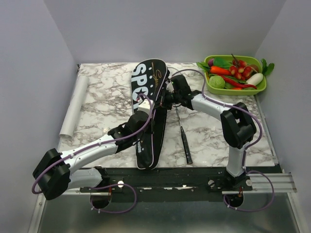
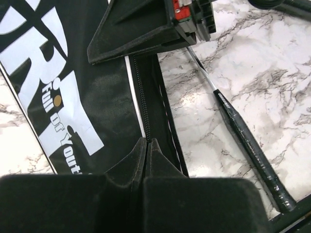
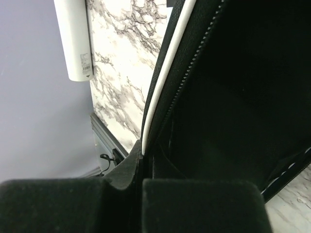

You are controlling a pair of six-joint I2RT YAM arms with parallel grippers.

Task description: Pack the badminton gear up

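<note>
The black cover (image 1: 148,80), lettered "SPO…" in white, lies lengthwise in the middle of the marble table. My left gripper (image 1: 147,118) is shut on its zipper edge; in the left wrist view the fingers (image 2: 160,160) pinch the zipper strip of the cover (image 2: 97,97). My right gripper (image 1: 165,99) is shut on the cover's white-piped edge (image 3: 160,82), holding it lifted, and it also shows in the left wrist view (image 2: 146,29). One racket (image 1: 185,141) with a black handle (image 2: 252,155) lies on the table right of the cover. No second racket shows.
A green tray (image 1: 235,92) of toy vegetables stands at the back right. A white roll (image 1: 74,107) lies along the table's left edge and also shows in the right wrist view (image 3: 73,39). A black rail (image 1: 194,172) runs along the near edge.
</note>
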